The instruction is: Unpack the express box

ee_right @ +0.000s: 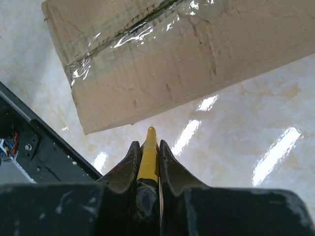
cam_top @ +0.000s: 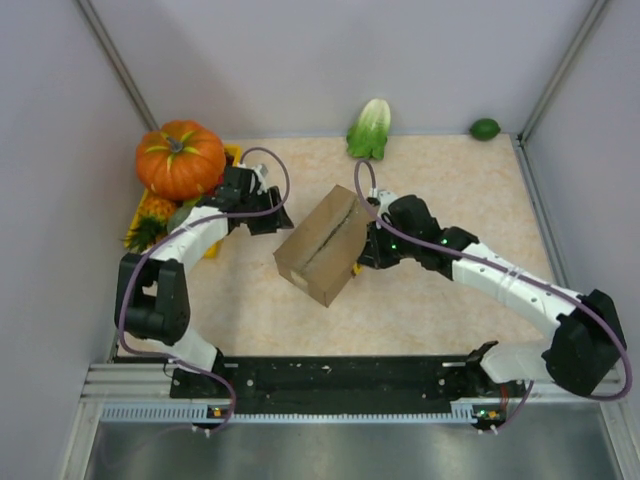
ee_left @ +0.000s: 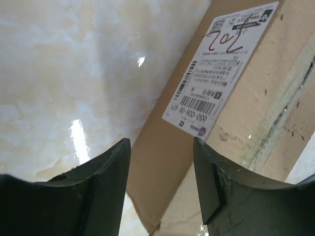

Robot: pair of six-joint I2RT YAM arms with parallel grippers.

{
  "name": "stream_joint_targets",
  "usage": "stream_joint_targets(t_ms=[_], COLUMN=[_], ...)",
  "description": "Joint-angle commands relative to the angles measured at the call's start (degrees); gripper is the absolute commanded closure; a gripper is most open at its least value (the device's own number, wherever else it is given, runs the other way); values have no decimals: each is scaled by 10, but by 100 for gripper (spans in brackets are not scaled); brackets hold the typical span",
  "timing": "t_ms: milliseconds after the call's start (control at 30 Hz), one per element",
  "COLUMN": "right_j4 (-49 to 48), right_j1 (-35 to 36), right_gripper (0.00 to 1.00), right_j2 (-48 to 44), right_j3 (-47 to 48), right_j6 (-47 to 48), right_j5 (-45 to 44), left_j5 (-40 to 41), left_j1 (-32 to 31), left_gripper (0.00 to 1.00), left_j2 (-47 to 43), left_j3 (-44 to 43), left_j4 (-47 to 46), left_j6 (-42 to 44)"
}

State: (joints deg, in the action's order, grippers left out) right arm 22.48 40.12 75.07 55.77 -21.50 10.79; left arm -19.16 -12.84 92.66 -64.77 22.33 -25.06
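**A:** Where is the cardboard box [cam_top: 323, 243]?
**B:** In the middle of the overhead view, set at a slant on the table [cam_top: 430, 310], taped seam [ee_right: 133, 34] facing up.
**A:** The left gripper [ee_left: 160, 147]?
**B:** Its fingers are apart and hold nothing. The box edge with the white label [ee_left: 219, 69] lies just beyond the tips.
**A:** The right gripper [ee_right: 147, 144]?
**B:** It is pinched together on a thin yellow tool [ee_right: 147, 167]. The tool's tip is near the box's lower edge, but I cannot tell if it touches.
**A:** Anything else?
**B:** A pumpkin [cam_top: 180, 158], upper left.
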Motion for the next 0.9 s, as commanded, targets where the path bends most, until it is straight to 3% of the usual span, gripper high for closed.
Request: stream_joint_targets(t_ms=[0, 200, 333, 667, 867], right_j4=[53, 46, -18, -326, -374], right_j1=[5, 15, 95, 176, 186], right_gripper=[100, 100, 100, 100, 100], right_j2=[-70, -109, -100, -59, -6], right_j3=[28, 62, 63, -29, -35], right_j6=[33, 68, 122, 239, 285], right_j5=[2, 35, -19, -89, -83], left_j5=[14, -99, -141, -123, -127], left_j1=[10, 24, 24, 26, 26], left_gripper=[42, 44, 48, 50, 48], left_j2=[-76, -117, -118, -100, -85], left_j3=[11, 50, 82, 60, 56], left_j4=[27, 51, 40, 104, 113], left_j6=[48, 77, 77, 111, 118])
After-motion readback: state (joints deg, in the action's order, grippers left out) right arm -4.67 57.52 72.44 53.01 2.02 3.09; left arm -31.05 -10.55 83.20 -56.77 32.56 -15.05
